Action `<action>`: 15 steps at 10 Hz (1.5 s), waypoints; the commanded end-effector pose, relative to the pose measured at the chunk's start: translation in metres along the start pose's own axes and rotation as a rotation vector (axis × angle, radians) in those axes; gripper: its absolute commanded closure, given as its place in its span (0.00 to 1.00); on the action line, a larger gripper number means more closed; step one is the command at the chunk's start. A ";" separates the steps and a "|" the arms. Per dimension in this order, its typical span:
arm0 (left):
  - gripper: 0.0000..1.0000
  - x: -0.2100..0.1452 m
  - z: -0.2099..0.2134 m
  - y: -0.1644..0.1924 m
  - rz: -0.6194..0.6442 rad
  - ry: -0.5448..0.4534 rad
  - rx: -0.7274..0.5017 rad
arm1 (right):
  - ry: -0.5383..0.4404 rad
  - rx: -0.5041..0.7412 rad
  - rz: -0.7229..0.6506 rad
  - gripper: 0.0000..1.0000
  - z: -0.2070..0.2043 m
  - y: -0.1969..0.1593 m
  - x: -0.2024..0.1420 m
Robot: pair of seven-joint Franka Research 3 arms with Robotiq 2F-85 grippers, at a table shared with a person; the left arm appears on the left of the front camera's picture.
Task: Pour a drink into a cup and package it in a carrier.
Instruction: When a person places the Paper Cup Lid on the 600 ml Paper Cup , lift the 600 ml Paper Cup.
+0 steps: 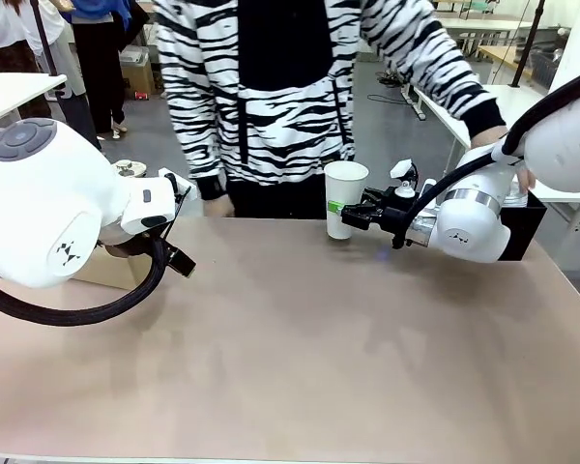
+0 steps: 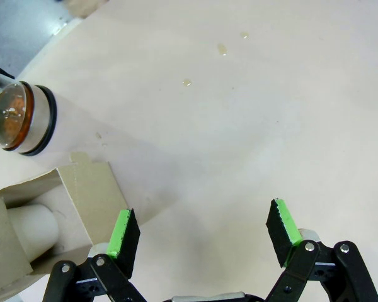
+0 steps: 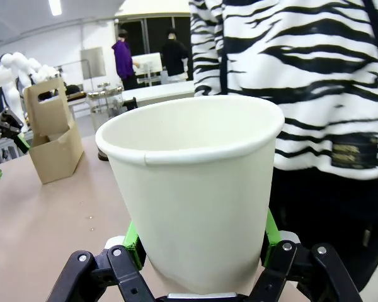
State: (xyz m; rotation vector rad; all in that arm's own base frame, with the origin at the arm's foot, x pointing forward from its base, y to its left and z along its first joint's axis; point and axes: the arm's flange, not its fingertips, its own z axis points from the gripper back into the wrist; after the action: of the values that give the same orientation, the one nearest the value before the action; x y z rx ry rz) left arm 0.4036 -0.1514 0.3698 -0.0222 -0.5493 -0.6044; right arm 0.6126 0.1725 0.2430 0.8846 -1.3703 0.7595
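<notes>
While the right gripper [image 3: 201, 242] is clamping the white paper cup [image 3: 195, 189] low on its wall, one green pad [image 3: 133, 242] pressing each side, the cup is staying upright near the far edge of the table [image 1: 300, 387], right of the middle and just in front of the person [image 1: 271, 97] in the striped top. Whether its base is resting on the table or hanging just above it, I cannot tell. Being thin paper, and probably empty, the cup is likely very light and easy to crush, so a gentle squeeze on the lower wall, where the base stiffens it, is looking like the right hold.

The left gripper [image 2: 203, 229] is hanging with its jaws wide apart and nothing between them, pointing down at bare table. The glass carafe [image 2: 43, 126] is standing off to one side of it, near but apart, with the dark reddish-brown drink [image 2: 11, 116] showing through the glass near its base. Glass loaded with liquid is probably going to feel heavy, smooth and breakable, so it is calling for a firm hold above the banded base and a slow tilt.

The tan cardboard carrier [image 2: 88, 195] is sitting just beside one finger of the left gripper, between it and the carafe, with something pale and round showing inside. Cup and carrier are standing well apart, on opposite sides of the table.
</notes>
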 end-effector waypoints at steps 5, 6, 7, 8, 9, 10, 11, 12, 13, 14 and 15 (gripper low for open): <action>0.00 0.000 0.001 0.000 0.000 -0.002 -0.002 | -0.010 -0.012 -0.003 0.20 -0.002 0.000 0.004; 0.00 0.000 0.001 0.000 0.000 -0.002 -0.002 | -0.010 -0.012 -0.003 0.20 -0.002 0.000 0.004; 0.00 0.000 0.001 0.000 0.000 -0.002 -0.002 | -0.010 -0.012 -0.003 0.20 -0.002 0.000 0.004; 0.00 0.000 0.001 0.000 0.000 -0.002 -0.002 | -0.010 -0.012 -0.003 0.20 -0.002 0.000 0.004; 0.00 0.000 0.001 0.000 0.000 -0.002 -0.002 | -0.010 -0.012 -0.003 0.20 -0.002 0.000 0.004; 0.00 0.000 0.001 0.000 0.000 -0.002 -0.002 | -0.010 -0.012 -0.003 0.20 -0.002 0.000 0.004; 0.00 0.000 0.001 0.000 0.000 -0.002 -0.002 | -0.010 -0.012 -0.003 0.20 -0.002 0.000 0.004; 0.00 0.000 0.001 0.000 0.000 -0.002 -0.002 | -0.010 -0.012 -0.003 0.20 -0.002 0.000 0.004; 0.00 0.000 0.001 0.000 0.000 -0.002 -0.002 | -0.010 -0.012 -0.003 0.20 -0.002 0.000 0.004; 0.00 0.000 0.001 0.000 0.000 -0.002 -0.002 | -0.010 -0.012 -0.003 0.20 -0.002 0.000 0.004; 0.00 0.000 0.001 0.000 0.000 -0.002 -0.002 | -0.010 -0.012 -0.003 0.20 -0.002 0.000 0.004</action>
State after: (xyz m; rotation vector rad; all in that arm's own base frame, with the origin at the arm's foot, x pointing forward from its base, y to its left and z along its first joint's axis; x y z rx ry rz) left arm 0.4036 -0.1514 0.3698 -0.0222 -0.5493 -0.6044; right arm 0.6122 0.1716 0.2417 0.8824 -1.3674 0.7578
